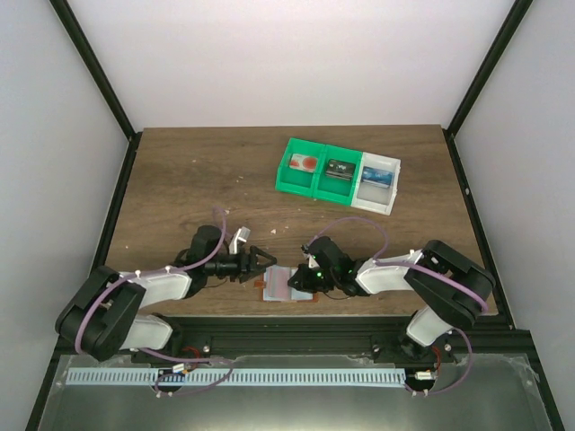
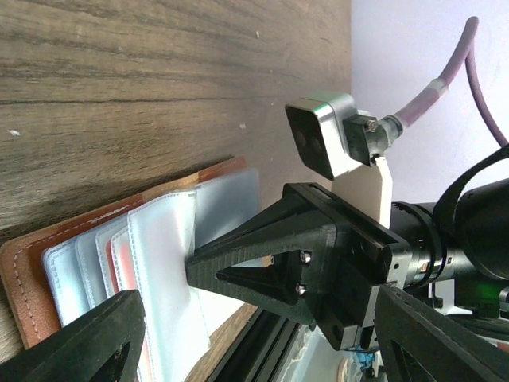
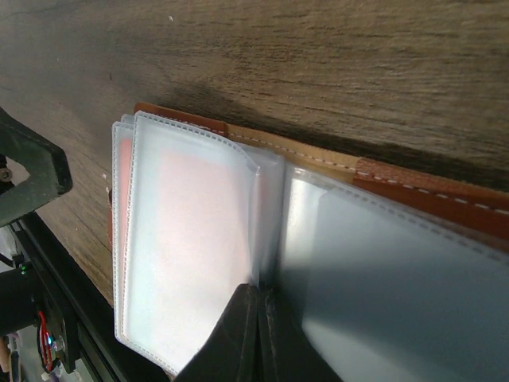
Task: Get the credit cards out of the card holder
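Black left gripper (image 1: 260,262): fingers spread wide, holding nothing, just left of holder.
Reddish-brown leather card holder (image 1: 286,287): open, clear sleeves fanned, between both grippers.
Black right gripper (image 3: 258,326): fingers pinched on holder's sleeve edge.
White red-marked card (image 1: 306,163), blue card (image 1: 379,175): in green and white plastic bins (image 1: 295,189), well beyond holder, rightward.

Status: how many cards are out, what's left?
Three cards sit in the bins: red-marked white card, dark card, blue card. The right tool is shut on a clear sleeve of the open card holder; the left tool hovers open beside it. At least one pinkish card shows in a sleeve.
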Controlling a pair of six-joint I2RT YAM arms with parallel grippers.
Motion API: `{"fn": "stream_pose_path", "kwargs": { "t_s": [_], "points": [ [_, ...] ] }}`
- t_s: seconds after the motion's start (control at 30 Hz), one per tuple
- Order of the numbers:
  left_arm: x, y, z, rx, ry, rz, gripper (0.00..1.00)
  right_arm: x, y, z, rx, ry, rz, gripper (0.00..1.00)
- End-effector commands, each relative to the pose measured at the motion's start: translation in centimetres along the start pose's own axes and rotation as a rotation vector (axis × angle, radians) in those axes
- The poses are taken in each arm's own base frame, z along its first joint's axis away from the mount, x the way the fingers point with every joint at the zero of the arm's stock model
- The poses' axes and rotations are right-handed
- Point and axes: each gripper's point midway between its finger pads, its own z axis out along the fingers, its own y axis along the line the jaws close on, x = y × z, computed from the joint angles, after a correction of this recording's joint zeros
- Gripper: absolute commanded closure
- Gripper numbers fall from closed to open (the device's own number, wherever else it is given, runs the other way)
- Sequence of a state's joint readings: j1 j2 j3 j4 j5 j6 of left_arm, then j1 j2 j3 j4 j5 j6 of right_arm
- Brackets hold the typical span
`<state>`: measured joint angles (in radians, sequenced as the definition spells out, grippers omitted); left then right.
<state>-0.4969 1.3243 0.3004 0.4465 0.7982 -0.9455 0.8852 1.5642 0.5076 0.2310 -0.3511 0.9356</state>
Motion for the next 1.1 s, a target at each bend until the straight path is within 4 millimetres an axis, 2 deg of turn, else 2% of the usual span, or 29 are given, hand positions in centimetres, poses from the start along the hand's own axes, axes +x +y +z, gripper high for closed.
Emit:
{"fn": "stream_pose_path", "kwargs": {
  "t_s": [0.0,0.43,0.6,1.07],
  "points": [
    [-0.1,-0.3,0.2,0.028,0.013,0.030,0.19,1.1,-2.1,0.2,0.073,0.023,0.015,1.00],
    [0.6,0.8,0.7,0.036,0.040,-0.022,0.19,1.1,-2.0,0.2,0.068,0.022,0.012,0.99],
    [0.4,0.6,0.8,0.048,0.032,-0.006,0.19,1.0,-2.0,0.1,0.066,0.020,0.012,1.00],
    [0.7,1.9,1.1,-0.010,0.034,-0.019,0.19,1.1,-2.0,0.1,0.061,0.018,0.013,1.00]
  ]
}}
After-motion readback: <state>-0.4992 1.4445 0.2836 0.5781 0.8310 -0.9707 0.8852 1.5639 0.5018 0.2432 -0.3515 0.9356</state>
